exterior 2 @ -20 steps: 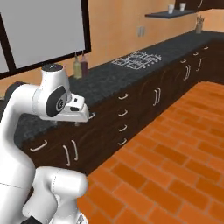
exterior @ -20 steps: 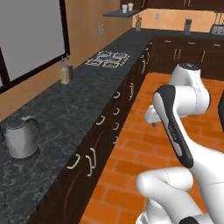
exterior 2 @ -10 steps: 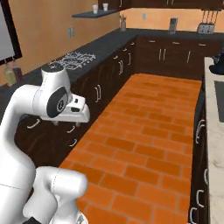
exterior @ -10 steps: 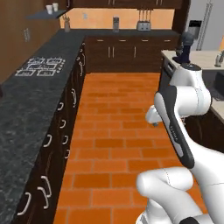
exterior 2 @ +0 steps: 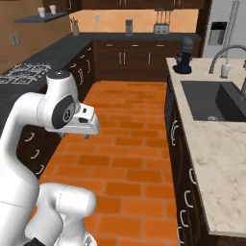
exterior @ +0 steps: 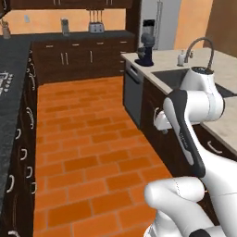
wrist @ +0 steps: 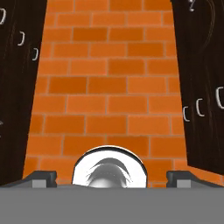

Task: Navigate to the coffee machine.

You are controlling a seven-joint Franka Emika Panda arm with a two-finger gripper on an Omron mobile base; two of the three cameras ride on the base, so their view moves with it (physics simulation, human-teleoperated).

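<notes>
Claw (wrist: 112,177) fingers apart, empty, over brick floor (wrist: 109,87). Coffee machine (exterior 2: 129,27) ahead to the right on pale counter.

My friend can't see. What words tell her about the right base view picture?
A white robot arm stands in a kitchen with an orange brick floor, facing dark cabinets along the far wall. On the far counter stands a toaster; at right, a pale counter holds the coffee machine and a dark sink.

Orange brick-patterned floor (exterior: 92,139), dark brown cabinets (exterior 2: 129,60), speckled black counter (exterior 2: 43,60), beige island top (exterior 2: 216,139)
</notes>
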